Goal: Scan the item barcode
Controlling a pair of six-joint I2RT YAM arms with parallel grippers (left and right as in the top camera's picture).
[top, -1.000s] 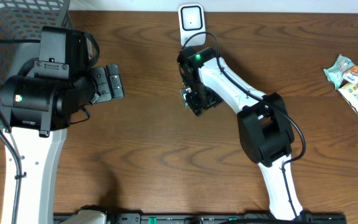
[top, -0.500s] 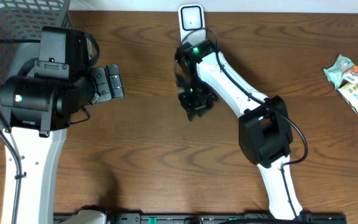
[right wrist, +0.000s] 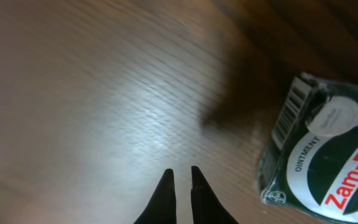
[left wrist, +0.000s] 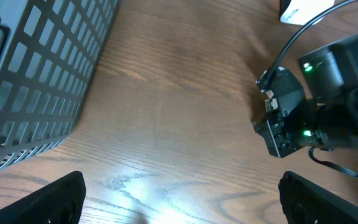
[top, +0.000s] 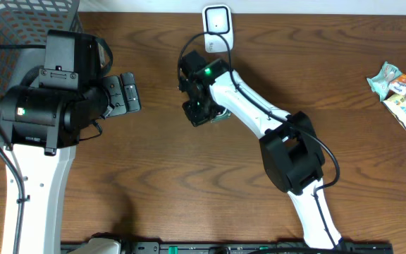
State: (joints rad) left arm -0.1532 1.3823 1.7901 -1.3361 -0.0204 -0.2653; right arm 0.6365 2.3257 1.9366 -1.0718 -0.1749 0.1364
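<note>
The right gripper [right wrist: 179, 185] is clenched on nothing, its two black fingertips almost touching above the bare brown wooden table [right wrist: 92, 93]. A second ago its jaws stood clearly apart; they have since drawn together. In that time it has also swung from directly in front of the white barcode scanner [top: 217, 21] to a spot in front of it and off toward the left arm's side [top: 197, 111]. The dark green cardboard ointment box [right wrist: 319, 152], with a white label, red lettering and a barcode on its upturned end, lies free on the table just beside those fingertips and apart from them. From overhead only a sliver of the box [top: 222, 117] shows next to the gripper, in front of the scanner and near it. The right arm's white links now bend further across toward the left arm's side than before. The left gripper [left wrist: 182, 202] hangs released, its fingers wide apart at the lower corners of its own view, and has not shifted. It stays well off to the scanner's left beside the grey wire mesh basket [top: 20, 28]. The heap of bright snack packets [top: 404, 88] far to the scanner's right is unchanged.
</note>
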